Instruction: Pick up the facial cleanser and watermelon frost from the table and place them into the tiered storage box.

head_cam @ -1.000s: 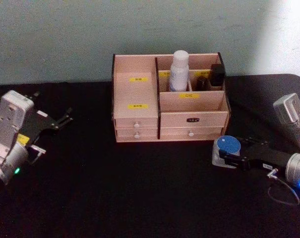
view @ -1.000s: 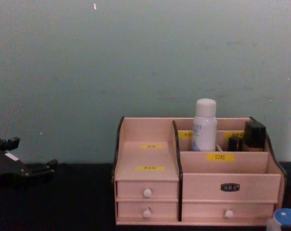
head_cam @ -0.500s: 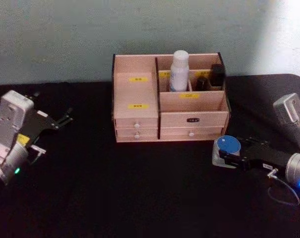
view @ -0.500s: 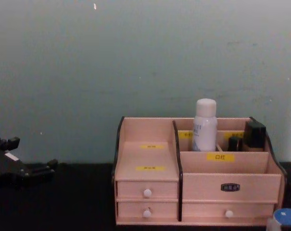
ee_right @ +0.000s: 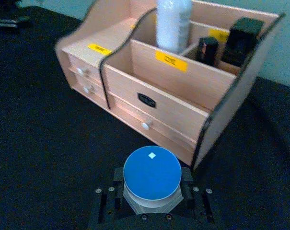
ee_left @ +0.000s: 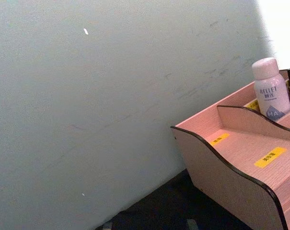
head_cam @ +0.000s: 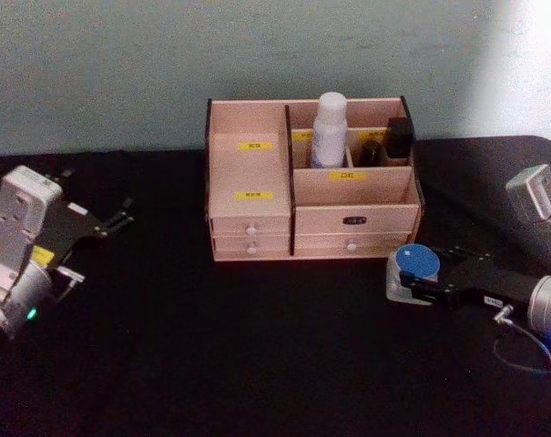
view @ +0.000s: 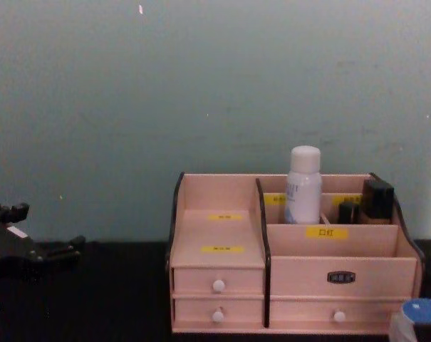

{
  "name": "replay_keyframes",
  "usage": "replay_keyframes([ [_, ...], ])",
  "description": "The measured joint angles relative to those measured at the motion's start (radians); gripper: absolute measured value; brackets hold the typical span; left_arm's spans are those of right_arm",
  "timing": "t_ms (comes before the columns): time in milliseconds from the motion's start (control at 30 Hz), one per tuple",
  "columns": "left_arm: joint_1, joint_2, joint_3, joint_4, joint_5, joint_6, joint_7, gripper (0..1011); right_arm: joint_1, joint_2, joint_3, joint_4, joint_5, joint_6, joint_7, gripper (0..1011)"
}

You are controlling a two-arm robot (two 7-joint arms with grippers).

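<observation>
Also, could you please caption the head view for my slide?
Right gripper holds the watermelon frost near the tiered storage box, facial cleanser already inside; left gripper idle at far left.

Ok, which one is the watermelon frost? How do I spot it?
Find the pink wooden box on the black table. Just off its front right corner, the right gripper has its fingers around a short clear jar; the left gripper sits far to the left. The jar's round blue lid sets it apart from the tall white bottle and small black bottles inside the box.
</observation>
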Motion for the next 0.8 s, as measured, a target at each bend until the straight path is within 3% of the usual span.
replay_keyframes([
  [333,0.0,0.0,0.0,0.0,0.0,0.0,0.0,1001,0.039,0.014,-0.023,-0.028,0.029,-0.005,0.049,708],
  [800,0.0,0.0,0.0,0.0,0.0,0.0,0.0,1001,0.196,-0.042,-0.124,0.024,0.027,-0.033,0.111,708],
])
